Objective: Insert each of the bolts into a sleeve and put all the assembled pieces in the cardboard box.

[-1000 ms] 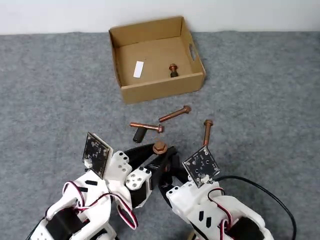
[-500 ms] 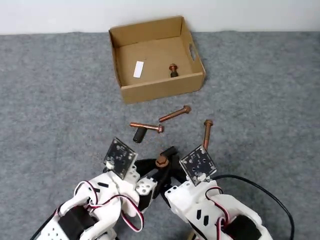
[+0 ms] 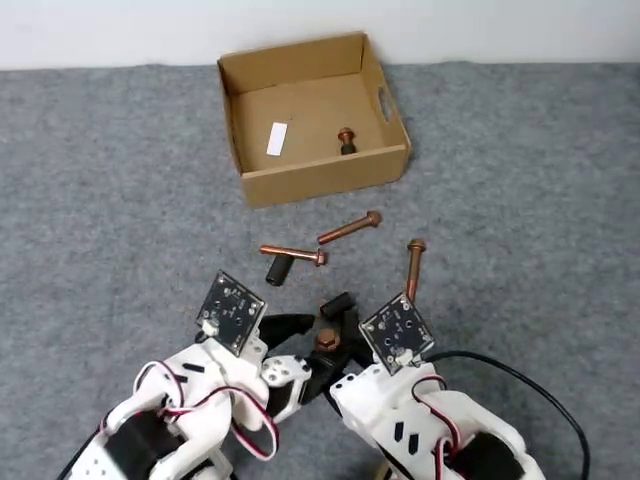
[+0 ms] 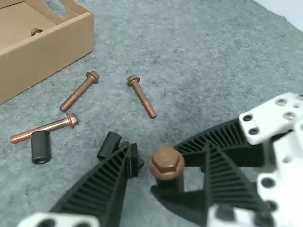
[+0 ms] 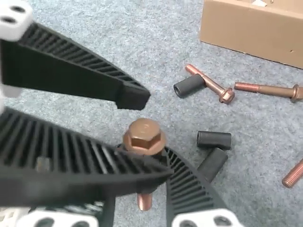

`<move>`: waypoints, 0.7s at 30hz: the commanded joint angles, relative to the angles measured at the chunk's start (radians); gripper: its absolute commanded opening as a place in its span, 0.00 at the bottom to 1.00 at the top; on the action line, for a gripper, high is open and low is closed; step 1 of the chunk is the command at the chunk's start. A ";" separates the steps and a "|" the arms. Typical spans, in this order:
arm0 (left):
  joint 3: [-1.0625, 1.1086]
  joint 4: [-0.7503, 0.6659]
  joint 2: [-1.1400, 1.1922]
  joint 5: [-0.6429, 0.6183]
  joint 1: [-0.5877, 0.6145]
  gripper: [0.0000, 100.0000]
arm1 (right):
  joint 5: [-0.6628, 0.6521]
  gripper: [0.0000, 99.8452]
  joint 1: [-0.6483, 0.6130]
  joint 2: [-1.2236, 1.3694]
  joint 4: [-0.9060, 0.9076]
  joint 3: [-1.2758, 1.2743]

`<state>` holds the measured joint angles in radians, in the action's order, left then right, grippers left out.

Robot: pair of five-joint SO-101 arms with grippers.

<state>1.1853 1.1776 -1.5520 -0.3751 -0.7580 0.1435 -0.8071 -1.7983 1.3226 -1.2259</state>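
In the lower middle of the high view, the right gripper [image 3: 332, 348] pinches a black sleeve with a copper-coloured hex-head bolt [image 3: 325, 340] through it and holds it upright, head up. The left gripper [image 3: 306, 356] is right beside it, its ribbed black fingers [image 5: 94, 80] spread wide with nothing between them but the held bolt and the other arm's fingers.

A short black cylindrical sleeve [image 4: 109, 145] lies on the grey carpeted table [image 3: 520, 200] just beyond one left fingertip. A second black sleeve [image 3: 277, 269] rests against one of three loose copper bolts [image 3: 350, 227] nearer the centre. The open brown cardboard box [image 3: 320, 175] sits at upper centre with one assembled piece [image 3: 346, 140] inside.

The crowding is the main risk. Closing or shifting the left fingers could strike the right fingers and tilt or dislodge the bolt. That fingertip could also nudge the nearby sleeve and send it rolling. The grip is on the sleeve, and the bolt is already through it, its tip showing below.
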 commanded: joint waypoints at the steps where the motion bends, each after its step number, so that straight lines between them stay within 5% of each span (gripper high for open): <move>1: -0.065 0.044 0.011 0.011 -0.006 0.25 | -0.008 0.01 0.007 -0.008 -0.031 0.020; 8: -0.159 0.043 0.005 0.075 0.147 0.25 | -0.008 0.01 0.019 -0.010 -0.031 0.005; 12: -0.140 0.035 0.003 0.126 0.350 0.11 | -0.002 0.01 0.120 -0.012 -0.031 0.005; 14: -0.091 -0.002 0.003 0.135 0.451 0.00 | 0.000 0.01 0.180 -0.012 -0.031 0.005; 21: 0.196 -0.175 0.002 0.137 0.675 0.00 | 0.074 0.01 0.394 -0.002 -0.042 0.035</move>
<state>1.3019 1.0932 -1.5489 -0.2524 -0.1458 0.1864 -0.4925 -1.7983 1.3119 -1.2259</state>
